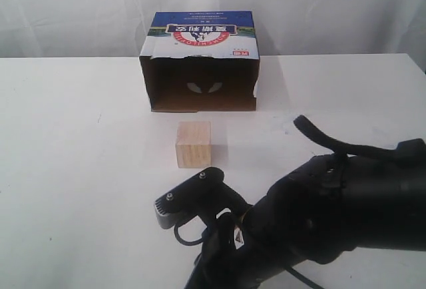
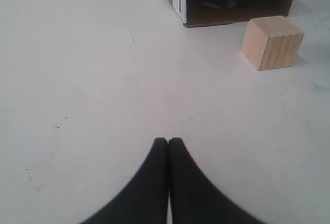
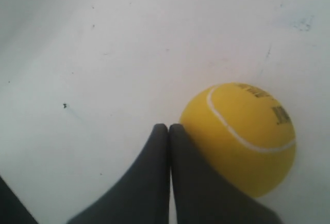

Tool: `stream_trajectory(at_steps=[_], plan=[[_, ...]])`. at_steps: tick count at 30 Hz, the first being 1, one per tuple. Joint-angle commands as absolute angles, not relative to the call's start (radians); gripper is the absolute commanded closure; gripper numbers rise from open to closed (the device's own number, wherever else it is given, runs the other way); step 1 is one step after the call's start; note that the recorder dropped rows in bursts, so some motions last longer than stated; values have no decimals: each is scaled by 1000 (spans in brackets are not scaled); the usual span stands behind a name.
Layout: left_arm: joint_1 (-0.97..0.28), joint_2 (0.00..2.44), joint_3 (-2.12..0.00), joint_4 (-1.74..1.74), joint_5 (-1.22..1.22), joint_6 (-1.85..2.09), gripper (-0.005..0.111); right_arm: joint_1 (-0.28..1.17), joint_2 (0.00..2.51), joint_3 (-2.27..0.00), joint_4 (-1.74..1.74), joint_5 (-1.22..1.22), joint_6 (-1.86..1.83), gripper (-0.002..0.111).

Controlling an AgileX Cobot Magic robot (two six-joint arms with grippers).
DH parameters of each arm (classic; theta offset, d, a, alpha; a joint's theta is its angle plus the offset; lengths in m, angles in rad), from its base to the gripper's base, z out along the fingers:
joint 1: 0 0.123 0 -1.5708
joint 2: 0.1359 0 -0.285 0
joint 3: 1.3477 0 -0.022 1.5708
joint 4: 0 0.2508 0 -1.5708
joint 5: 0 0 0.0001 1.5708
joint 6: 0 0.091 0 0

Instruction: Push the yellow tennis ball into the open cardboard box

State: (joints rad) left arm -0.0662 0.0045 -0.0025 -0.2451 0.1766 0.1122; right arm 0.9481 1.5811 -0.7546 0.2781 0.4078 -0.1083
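White curtain is hanging behind a plain white table, and at the far middle of that table an open brown cardboard box with a blue-and-white printed top is lying with its dark mouth facing the near edge. A pale wooden cube is standing a little in front of that mouth, apart from it. The small bright yellow tennis ball with a white curved seam is not showing in the exterior view; the black right arm, reaching across the near side, is probably covering it. The right wrist view is showing it on the bare table, touching the side of the right gripper, whose fingers are pressed together with nothing between them. The left gripper is likewise closed and empty, hovering over bare table with cube and box ahead. In my judgement the ball is light, springy and ready to roll at a nudge, so contact belongs low on the side facing away from the box; an off-centre touch is likely to send it astray, and the cube may be obstructing a direct line.
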Motion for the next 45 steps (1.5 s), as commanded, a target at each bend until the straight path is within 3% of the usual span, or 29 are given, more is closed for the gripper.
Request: stream_trajectory(at_steps=[1, 18, 26, 32, 37, 45], plan=[[-70, 0, 0, -256, 179, 112, 107, 945, 1586, -748, 55, 421, 40, 108], [-70, 0, 0, -256, 179, 112, 107, 791, 1571, -780, -183, 442, 146, 108], [-70, 0, 0, -256, 179, 112, 107, 791, 1450, -876, -169, 496, 155, 108], [-70, 0, 0, -256, 179, 112, 107, 818, 1433, -844, 64, 664, 142, 108], [-70, 0, 0, -256, 179, 112, 107, 890, 1438, -793, 137, 635, 117, 108], [-70, 0, 0, -256, 179, 112, 107, 889, 1486, -734, 92, 637, 167, 108]])
